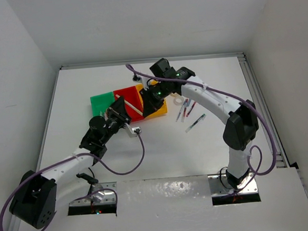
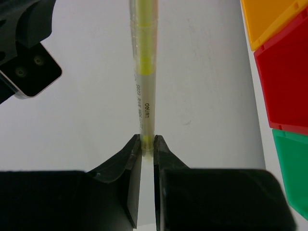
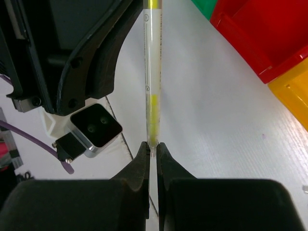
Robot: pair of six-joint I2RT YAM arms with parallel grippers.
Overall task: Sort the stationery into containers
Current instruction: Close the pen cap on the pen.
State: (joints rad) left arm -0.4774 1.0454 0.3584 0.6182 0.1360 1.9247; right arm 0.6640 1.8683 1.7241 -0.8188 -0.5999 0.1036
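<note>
A: Layout? Big stuff first.
B: White table (image 1: 161, 146). Containers sit mid-table in a row: green bin (image 1: 101, 103), red bin (image 1: 131, 94), yellow bin (image 1: 162, 110). Both arms meet at them.
A: Claws?
B: Left gripper (image 2: 147, 144) is clamped on one end of a pen (image 2: 143, 72). Right gripper (image 3: 152, 147) is clamped on the other end. Same pen, each pinching just the tip.
A: Where does it sit?
B: Strung between the two, off the table by the look of it, just beside the bin row. From above it crosses the red bin. Loose pens (image 1: 185, 110) lie right of the yellow bin.
A: Handling?
B: Thin clear barrel, yellow core. I'd guess light, stiff, slick plastic. An end pinch lets it pivot or slide, so mid-barrel is the better hold. Two arms pulling unevenly could bend or crack it. One side should let go before any drop.
</note>
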